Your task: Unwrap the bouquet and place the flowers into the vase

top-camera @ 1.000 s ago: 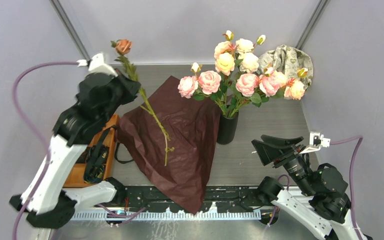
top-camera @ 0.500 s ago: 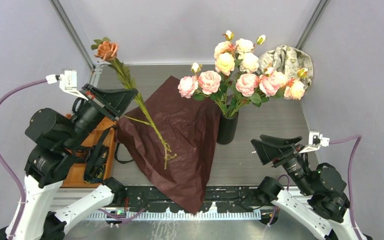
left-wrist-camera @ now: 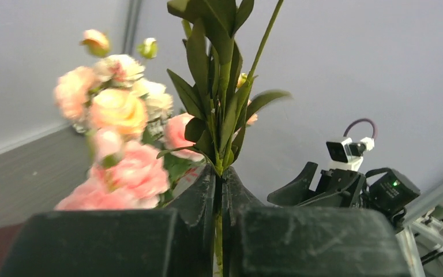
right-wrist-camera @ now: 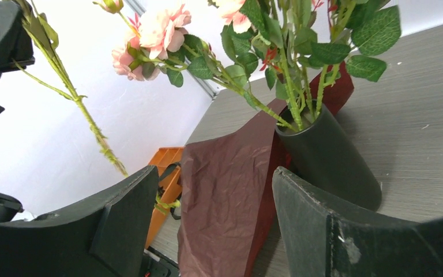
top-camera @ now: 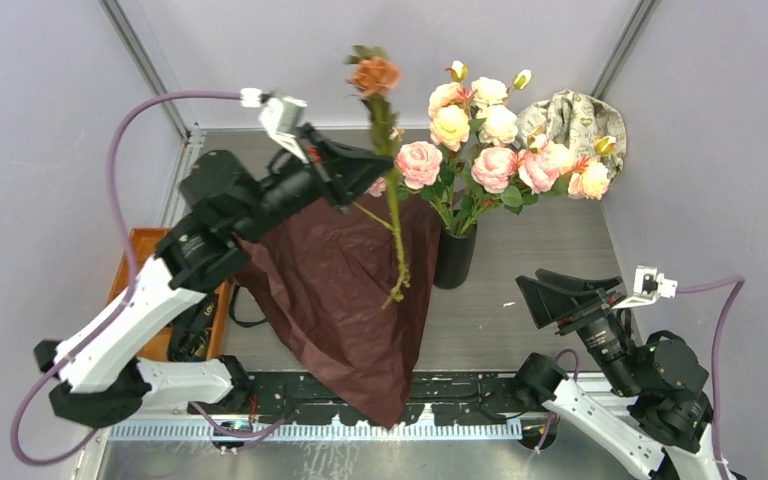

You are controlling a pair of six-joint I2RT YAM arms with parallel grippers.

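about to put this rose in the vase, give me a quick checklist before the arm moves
1. Left gripper shut on the rose stem: ok.
2. Stem's lower end free of the wrapping paper: ok, the right wrist view shows it hanging in air.
3. Stem lined up over the vase: not ok, it hangs to the left of the vase, over the paper.
4. Vase upright on the table: ok.
5. Room in the vase mouth among the flowers already in it: cannot tell.
6. Right gripper open and apart from the vase: ok.
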